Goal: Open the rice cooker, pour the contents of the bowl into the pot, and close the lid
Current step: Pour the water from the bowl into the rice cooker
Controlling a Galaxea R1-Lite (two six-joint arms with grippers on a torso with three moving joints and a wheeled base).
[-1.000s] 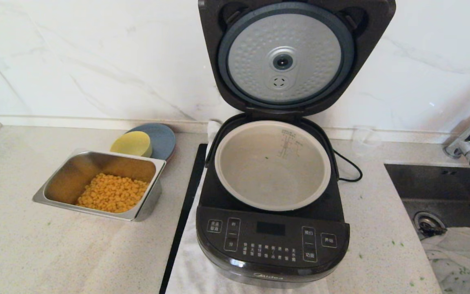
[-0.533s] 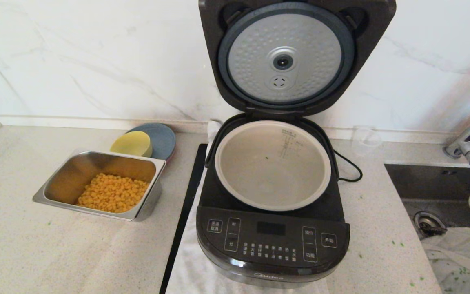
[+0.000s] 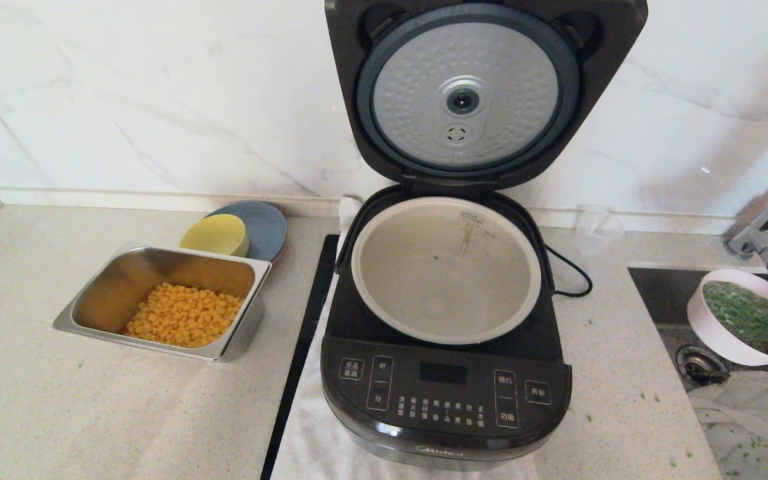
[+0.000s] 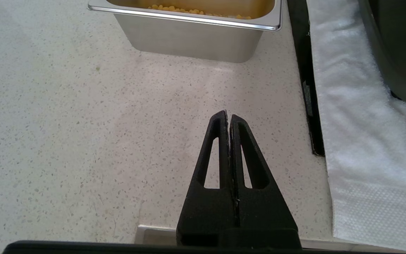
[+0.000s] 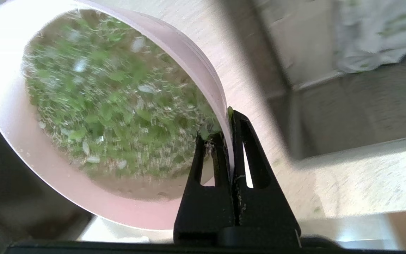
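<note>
White marble wall (image 3: 157, 100), speckled stone counter (image 3: 57, 413), sink (image 3: 724, 313), faucet (image 3: 767, 233)

My right gripper (image 5: 228, 121) is matte black and pinches the pale pink-white bowl (image 3: 703, 327), whose contents (image 3: 744, 315) are bright green flecked with white; my left gripper (image 4: 228, 118) is the same black against the cream countertop (image 4: 83, 116) speckled with fine dark grains. The rice cooker (image 3: 444, 393) is glossy black with white labels on its panel, its lid (image 3: 467, 100) shows a dimpled silver plate ringed in dark grey, and the pot (image 3: 384, 267) is light grey-beige with a paler rim. The steel tray (image 3: 84, 313) is shiny silver around yellow corn kernels (image 3: 184, 322), beside a yellow bowl (image 3: 216, 235) on a blue-grey plate (image 3: 265, 227), before a white marble wall (image 3: 157, 100) with faint grey veins.
</note>
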